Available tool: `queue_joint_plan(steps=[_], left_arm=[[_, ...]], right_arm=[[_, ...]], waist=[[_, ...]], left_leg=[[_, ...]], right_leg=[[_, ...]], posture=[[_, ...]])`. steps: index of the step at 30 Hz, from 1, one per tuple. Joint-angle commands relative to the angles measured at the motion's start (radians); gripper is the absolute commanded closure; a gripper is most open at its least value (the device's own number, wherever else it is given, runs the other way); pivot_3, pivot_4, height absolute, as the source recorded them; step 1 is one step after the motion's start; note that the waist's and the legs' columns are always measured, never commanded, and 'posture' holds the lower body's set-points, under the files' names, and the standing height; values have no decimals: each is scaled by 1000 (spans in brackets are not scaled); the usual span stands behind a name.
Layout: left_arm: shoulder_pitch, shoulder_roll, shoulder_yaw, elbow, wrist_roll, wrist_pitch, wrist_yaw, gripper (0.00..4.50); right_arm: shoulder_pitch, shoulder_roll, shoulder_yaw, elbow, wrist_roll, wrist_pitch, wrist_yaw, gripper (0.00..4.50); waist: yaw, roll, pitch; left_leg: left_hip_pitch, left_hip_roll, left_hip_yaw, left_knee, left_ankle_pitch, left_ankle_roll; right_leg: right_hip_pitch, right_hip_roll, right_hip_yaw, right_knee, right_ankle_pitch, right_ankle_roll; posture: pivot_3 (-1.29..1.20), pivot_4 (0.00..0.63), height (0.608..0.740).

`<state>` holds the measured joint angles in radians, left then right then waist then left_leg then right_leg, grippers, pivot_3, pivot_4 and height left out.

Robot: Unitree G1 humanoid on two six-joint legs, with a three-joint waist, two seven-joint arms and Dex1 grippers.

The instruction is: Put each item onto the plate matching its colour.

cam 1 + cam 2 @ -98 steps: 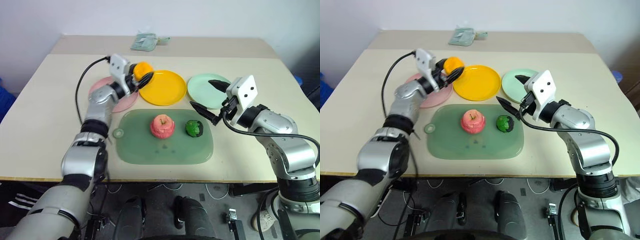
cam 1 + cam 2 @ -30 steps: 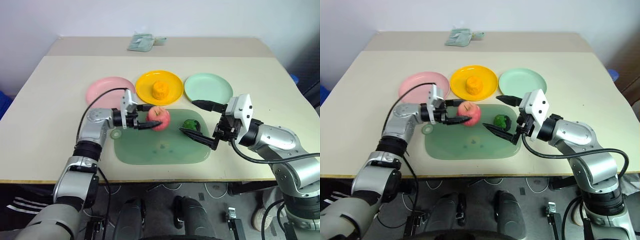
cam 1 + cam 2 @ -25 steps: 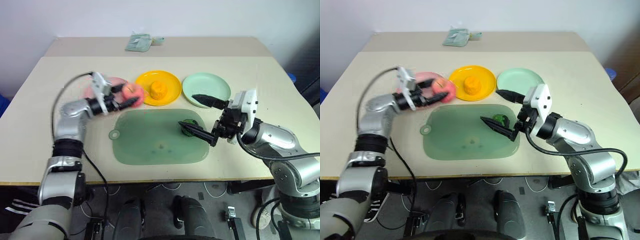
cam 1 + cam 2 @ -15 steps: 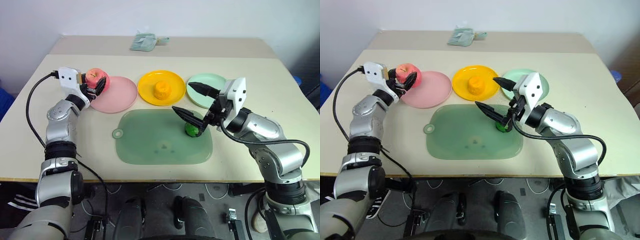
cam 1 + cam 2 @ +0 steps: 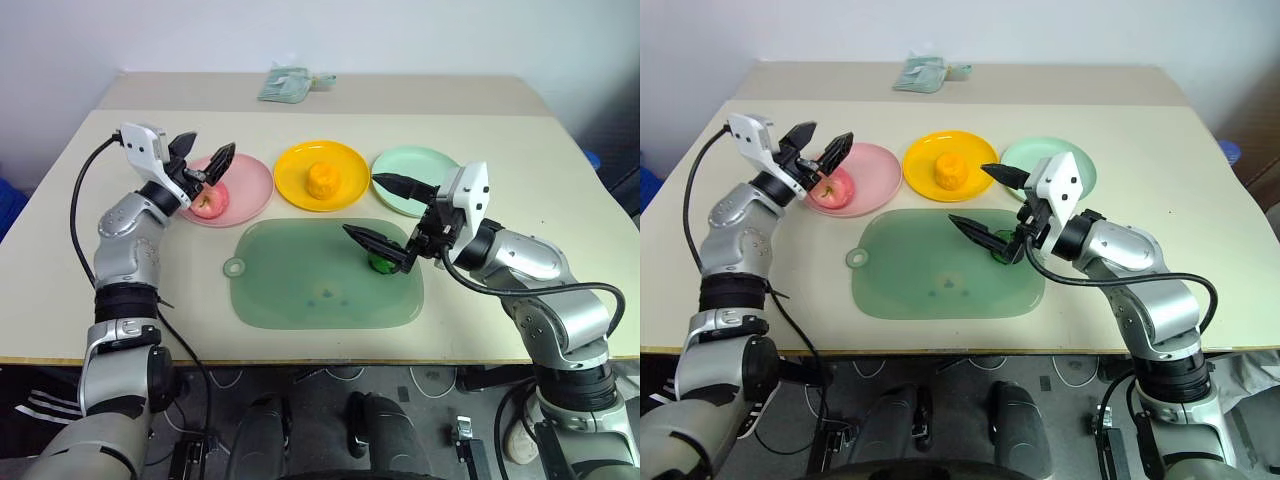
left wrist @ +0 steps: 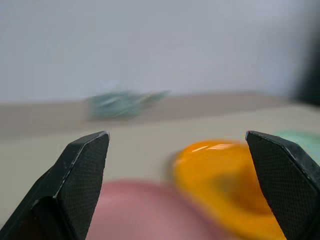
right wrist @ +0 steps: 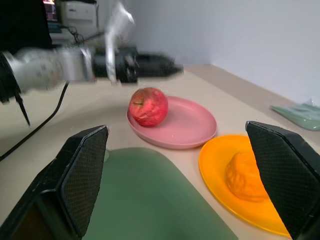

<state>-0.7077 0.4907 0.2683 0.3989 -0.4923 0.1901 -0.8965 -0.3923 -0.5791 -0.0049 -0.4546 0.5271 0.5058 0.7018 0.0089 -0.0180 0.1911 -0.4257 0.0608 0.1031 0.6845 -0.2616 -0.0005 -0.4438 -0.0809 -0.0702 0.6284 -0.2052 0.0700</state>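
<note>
Right gripper (image 5: 390,216), jaws spread above the dark green round toy fruit (image 5: 381,263), could nudge it rolling toward 6 o'clock.

Beige table (image 5: 560,170) carrying the lot, pink plate (image 5: 245,180), yellow plate (image 5: 295,185) and mint green plate (image 5: 440,165) lined up in a row, translucent green board (image 5: 300,285) just in front, folded greenish cloth (image 5: 290,82) at the far edge

no readable text, no labels, no brands, no numbers, no signs
</note>
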Motion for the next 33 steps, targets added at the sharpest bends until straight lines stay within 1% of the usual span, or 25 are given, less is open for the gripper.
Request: queue_joint_plan(steps=[1,3,5,7,11,14,19,24,33], left_arm=[[86,88,-37,-188,-174,202,-270,50],[125,130,-43,-253,-248,295,-357,50],[147,169,-56,-286,-270,349,-407,50],[155,173,-59,-293,-249,312,-430,50],[159,181,-76,-282,-231,315,-454,50],[163,173,-83,-291,-237,311,-472,50],[178,181,-87,-284,-213,270,-502,50],[199,195,-103,-244,-138,184,-524,50],[203,196,-107,-218,-108,146,-552,50]], right_arm=[[6,-38,15,-4,-44,29,-6,0],[4,-37,33,10,-66,41,-20,0],[0,-44,67,34,-116,60,-38,0],[2,-23,67,58,-123,66,-53,0],[18,1,66,71,-101,70,-31,0],[31,-5,102,114,-172,42,-37,0],[45,-12,125,146,-221,28,-26,0],[37,-2,120,176,-243,41,-31,0],[36,-7,128,207,-273,35,-7,0]], waist=[[-6,0,0],[-16,0,0],[-19,0,0],[-19,0,0],[-18,0,0],[-20,0,0],[-20,0,0],[-20,0,0],[-20,0,0]], left_leg=[[0,0,0,0,0,0],[1,1,0,0,0,0],[1,1,-1,0,1,-1],[1,1,-1,0,1,-1],[0,1,-1,0,1,-1],[0,1,-1,-1,1,-1],[0,1,-1,-1,1,-1],[0,1,-1,-1,1,-1],[0,1,-1,-1,1,-1]], right_leg=[[0,0,0,0,0,0],[0,1,0,1,0,0],[0,1,0,1,0,-1],[0,1,0,1,-2,-3],[0,1,0,0,-2,-3],[0,1,0,0,-1,-2],[0,1,0,0,-2,-2],[-1,1,0,0,-2,-3],[-1,1,0,0,-2,-3]], posture=[[0,150,740],[0,150,740],[0,150,740],[0,150,740],[0,150,740],[0,150,740],[0,150,740],[0,150,740],[0,150,740]])
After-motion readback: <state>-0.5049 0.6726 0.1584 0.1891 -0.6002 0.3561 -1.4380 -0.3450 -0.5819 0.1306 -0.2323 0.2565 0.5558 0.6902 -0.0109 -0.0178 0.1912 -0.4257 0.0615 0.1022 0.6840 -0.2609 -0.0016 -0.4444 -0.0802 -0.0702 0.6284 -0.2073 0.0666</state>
